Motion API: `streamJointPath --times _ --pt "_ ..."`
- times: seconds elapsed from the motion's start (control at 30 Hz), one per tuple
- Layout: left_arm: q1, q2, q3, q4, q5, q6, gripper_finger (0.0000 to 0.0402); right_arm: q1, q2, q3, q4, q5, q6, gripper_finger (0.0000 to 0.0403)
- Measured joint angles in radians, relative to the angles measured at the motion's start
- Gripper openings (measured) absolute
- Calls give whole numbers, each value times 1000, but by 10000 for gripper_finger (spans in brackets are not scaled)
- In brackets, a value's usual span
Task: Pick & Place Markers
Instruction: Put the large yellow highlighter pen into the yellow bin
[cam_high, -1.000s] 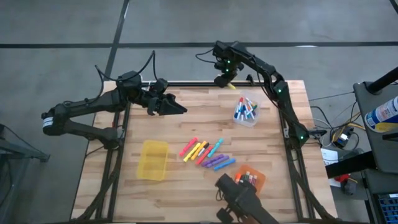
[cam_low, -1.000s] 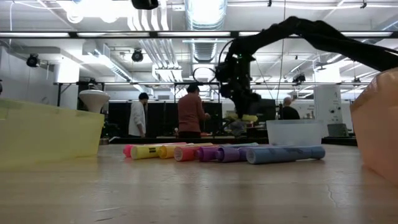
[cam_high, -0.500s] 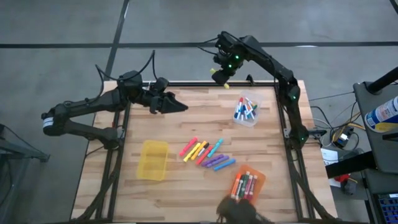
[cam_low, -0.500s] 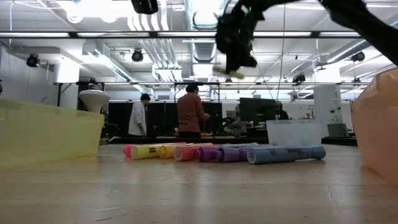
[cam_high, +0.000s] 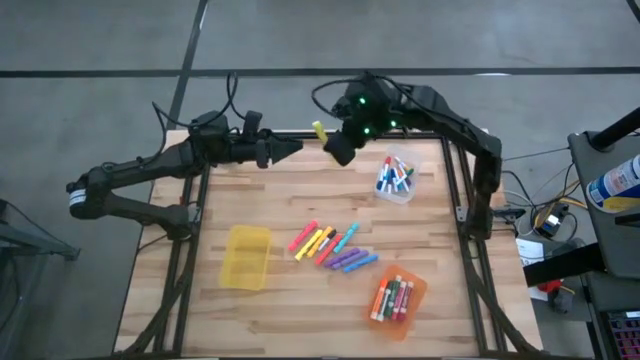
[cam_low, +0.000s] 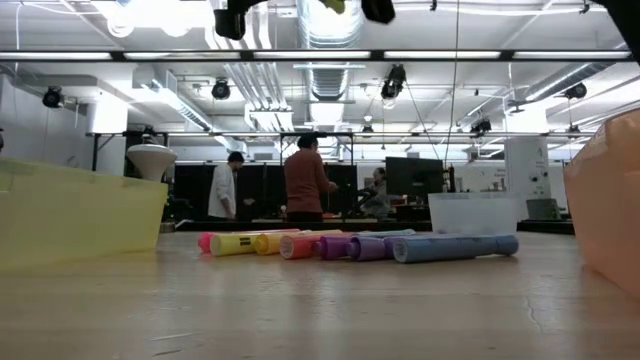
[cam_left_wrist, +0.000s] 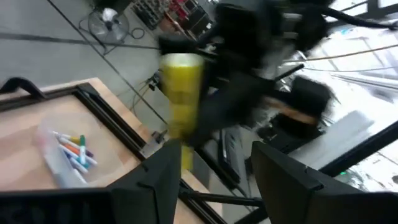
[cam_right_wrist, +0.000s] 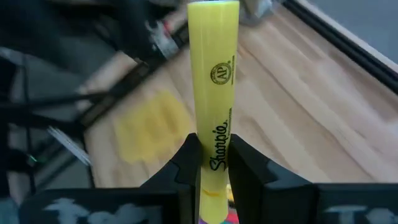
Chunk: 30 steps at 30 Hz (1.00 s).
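High view: the right gripper (cam_high: 333, 148) hangs over the far edge of the table (cam_high: 300, 300), pinched tight on a yellow marker (cam_high: 319, 130), w/ the left gripper (cam_high: 290, 147) just beside it, fingers partly open and pointed at the marker. This looks like a handover from right to left, though that is a guess. To do it well, the left fingers (cam_left_wrist: 155, 180) should close around the free upper half of the marker, clear of the right fingers (cam_right_wrist: 189, 158), which clamp the lower part near the printed label; the right arm should let go only once the left grip is firm, else the marker drops off the table edge. From there the yellow bin (cam_high: 246, 256) on the left side seems the likely target — it sits well apart from the grippers. The other markers lie in three groups: a loose row (cam_high: 333, 245) mid-table, a bunch in the clear bin (cam_high: 396, 178) on the right, more in the orange bin (cam_high: 396, 293) near the front. The table is pale wood planks w/ a dark metal frame. Behind it, in the low view, is a big workshop w/ ceiling strip lights, ducts, monitors — and three people (cam_low: 305, 180) standing far back.
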Motion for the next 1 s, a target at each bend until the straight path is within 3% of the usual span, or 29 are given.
streamJointPath --times 0.33,0.67,0.8,1.0 --pt "-18 1 0 38 -8 22 188 122 8 -1 128 109 178 50" --pt "-35 0 0 42 -3 37 186 133 49 -4 283 78 208 50" --pt "-35 0 -1 36 1 10 157 138 54 -5 277 78 200 50" --pt "-34 1 -1 28 -17 8 77 139 54 -5 271 38 192 55"
